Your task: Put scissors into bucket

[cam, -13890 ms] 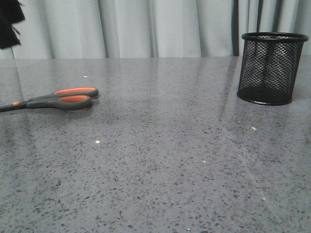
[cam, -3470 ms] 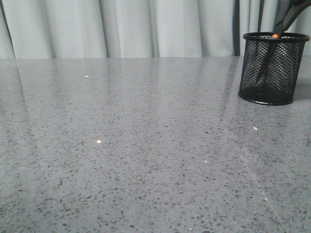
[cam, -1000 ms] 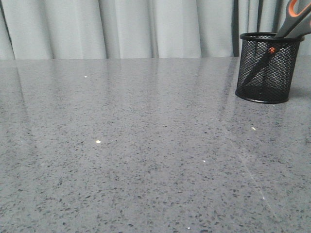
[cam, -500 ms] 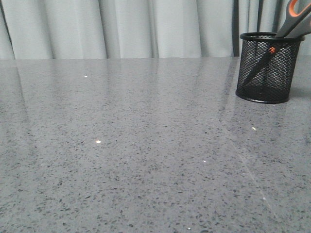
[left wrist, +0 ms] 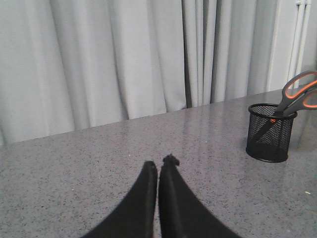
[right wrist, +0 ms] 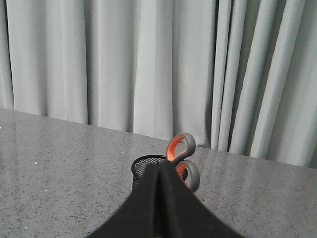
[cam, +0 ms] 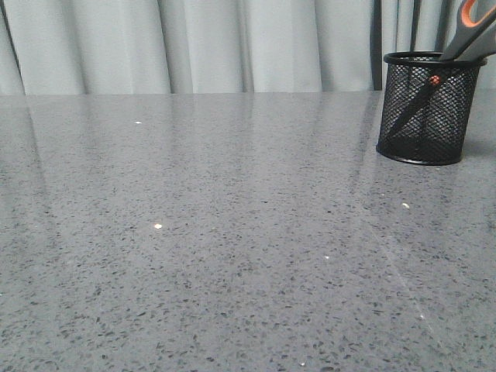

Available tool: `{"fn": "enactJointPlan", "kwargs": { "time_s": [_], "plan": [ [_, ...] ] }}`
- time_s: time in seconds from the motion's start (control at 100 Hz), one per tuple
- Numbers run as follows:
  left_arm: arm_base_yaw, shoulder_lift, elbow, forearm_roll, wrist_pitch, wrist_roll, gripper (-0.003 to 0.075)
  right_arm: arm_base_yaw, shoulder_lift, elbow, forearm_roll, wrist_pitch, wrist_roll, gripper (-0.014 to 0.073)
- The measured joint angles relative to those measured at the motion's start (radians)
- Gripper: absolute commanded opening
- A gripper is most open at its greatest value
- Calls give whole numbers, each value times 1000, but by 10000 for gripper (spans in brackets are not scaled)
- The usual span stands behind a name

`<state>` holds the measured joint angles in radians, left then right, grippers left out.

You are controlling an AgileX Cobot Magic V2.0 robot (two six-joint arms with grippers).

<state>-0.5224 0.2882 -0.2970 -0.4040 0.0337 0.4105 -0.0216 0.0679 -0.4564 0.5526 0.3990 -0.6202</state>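
1. The scissors [cam: 465, 31] stand blades-down in the bucket [cam: 428, 108], leaning, with the orange-lined handles above the rim and the pivot dot just below it. By the look of it the task is done.

2. The left gripper [left wrist: 159, 171] has its fingers together with only a thin slit between them, holding nothing. The bucket [left wrist: 270, 133] stands well ahead of it and off to one side, apart from it, with the scissors [left wrist: 297, 96] sticking out of the top.

3. The right gripper [right wrist: 161, 171] is also closed and empty. Its fingertips sit in line with the bucket [right wrist: 148, 171], which shows just beyond them, partly hidden. The scissors [right wrist: 182, 161] handles rise past the tips. I cannot tell whether the tips touch the rim.

4. Risk: the scissors lean hard to one side, so the weight sits high and off-centre. A light mesh cup like this could tip if nudged.

5. Cause: the right gripper is near the bucket. A sideways or forward move from there could catch the rim or a handle loop and topple both. Pulling straight back and up looks safest.

6. The table [cam: 232, 248] is grey speckled stone, polished and reflective, probably slippery, so a bumped bucket may slide rather than hold.

7. Pale grey curtains [cam: 194, 46] hang in folds behind the table.
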Motion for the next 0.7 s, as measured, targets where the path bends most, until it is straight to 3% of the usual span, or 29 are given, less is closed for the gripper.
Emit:
{"fn": "enactJointPlan", "kwargs": {
  "time_s": [0.12,0.26,0.47,0.59,0.7],
  "plan": [
    [21,0,34,50,-78,2,-19,0,0,0,0,0,0,-45],
    [114,-14,128,118,-191,-22,-19,0,0,0,0,0,0,-45],
    [303,-133,290,428,-213,-374,-19,0,0,0,0,0,0,-45],
    [374,-237,297,505,-152,-511,-19,0,0,0,0,0,0,-45],
    [414,-292,297,518,19,-553,-19,0,0,0,0,-2,0,-45]
  ]
}}
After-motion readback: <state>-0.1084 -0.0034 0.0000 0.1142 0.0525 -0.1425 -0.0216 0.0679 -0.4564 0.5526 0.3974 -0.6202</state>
